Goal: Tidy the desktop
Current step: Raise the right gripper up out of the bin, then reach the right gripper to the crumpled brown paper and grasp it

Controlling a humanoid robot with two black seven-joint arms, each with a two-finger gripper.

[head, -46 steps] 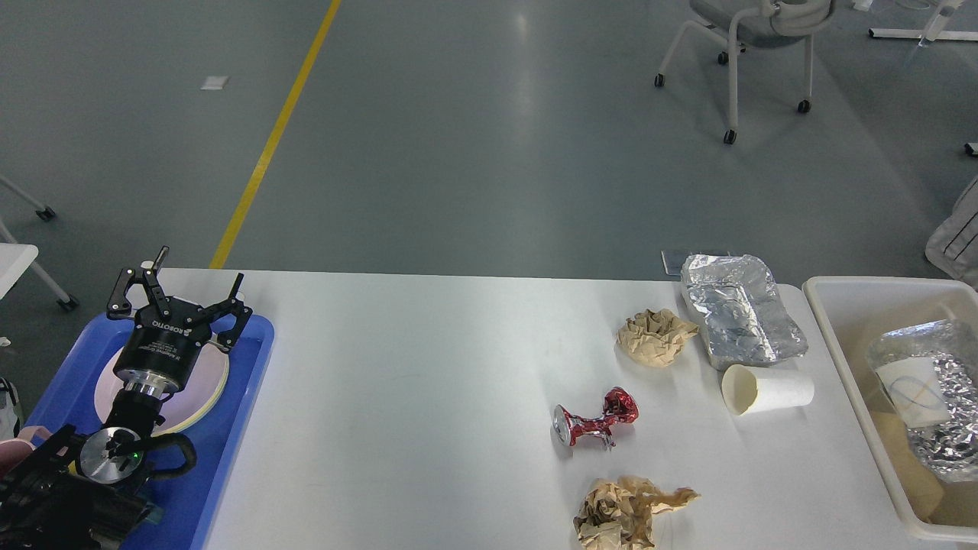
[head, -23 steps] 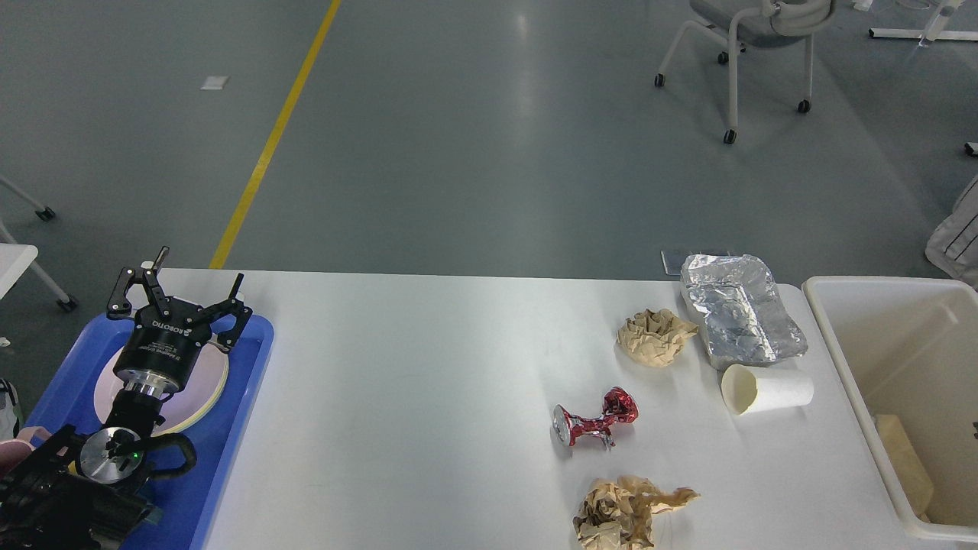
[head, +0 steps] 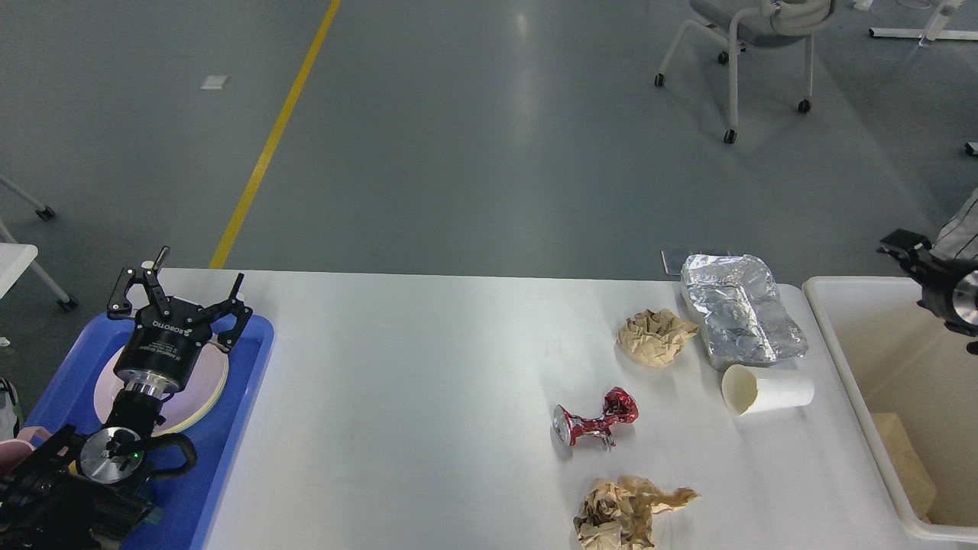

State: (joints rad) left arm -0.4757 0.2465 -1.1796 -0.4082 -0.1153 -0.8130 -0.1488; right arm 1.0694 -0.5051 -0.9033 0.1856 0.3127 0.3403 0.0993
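Observation:
The white desktop (head: 428, 397) carries litter on its right half: a crushed red can (head: 596, 424), a crumpled brown paper ball (head: 655, 336), a second brown paper wad (head: 626, 512) at the front edge, a crumpled foil container (head: 737, 309) and a white paper cup (head: 766, 389) lying on its side. My left gripper (head: 179, 296) stands open over the blue tray (head: 248, 374) at the far left, holding nothing. Only the dark end of my right gripper (head: 903, 248) shows at the right edge, above the cream-white bin (head: 848, 359); its fingers cannot be told apart.
A pink-white plate (head: 202, 389) lies in the blue tray under my left arm. A tan object (head: 905, 462) rests in the bin. Beyond the table are grey floor, a yellow line (head: 267, 153) and a wheeled chair (head: 752, 46).
The crumpled foil and cup seen over the bin a second ago are gone from view. My right arm's end has come in at the right edge. The left arm has not moved.

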